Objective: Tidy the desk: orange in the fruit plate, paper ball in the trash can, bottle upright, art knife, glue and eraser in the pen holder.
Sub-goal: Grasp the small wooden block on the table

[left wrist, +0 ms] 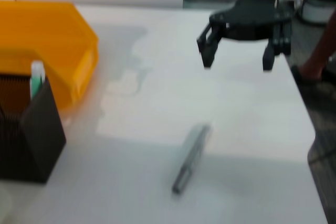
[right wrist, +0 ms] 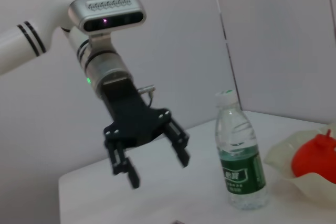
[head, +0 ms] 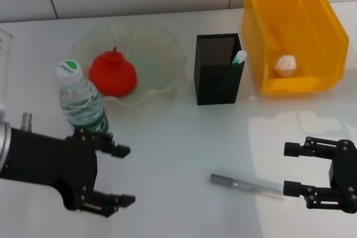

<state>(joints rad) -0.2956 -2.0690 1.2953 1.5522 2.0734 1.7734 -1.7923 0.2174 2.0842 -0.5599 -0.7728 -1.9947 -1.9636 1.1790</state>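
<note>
The orange (head: 112, 73) lies in the pale-green fruit plate (head: 162, 54). Just in front of the plate the bottle (head: 81, 101) stands upright. A white paper ball (head: 285, 65) rests inside the yellow trash can (head: 293, 9). The black mesh pen holder (head: 218, 76) has a white-and-green glue stick (head: 239, 58) in it. The grey art knife (head: 245, 185) lies flat on the table. My left gripper (head: 127, 175) is open and empty beside the bottle. My right gripper (head: 287, 169) is open, just right of the knife's end. The eraser is out of view.
The left wrist view shows the knife (left wrist: 190, 158) between the pen holder (left wrist: 26, 129) and the right gripper (left wrist: 237, 64), with the table edge close behind that gripper. In the right wrist view the left gripper (right wrist: 159, 171) hangs near the bottle (right wrist: 239, 153).
</note>
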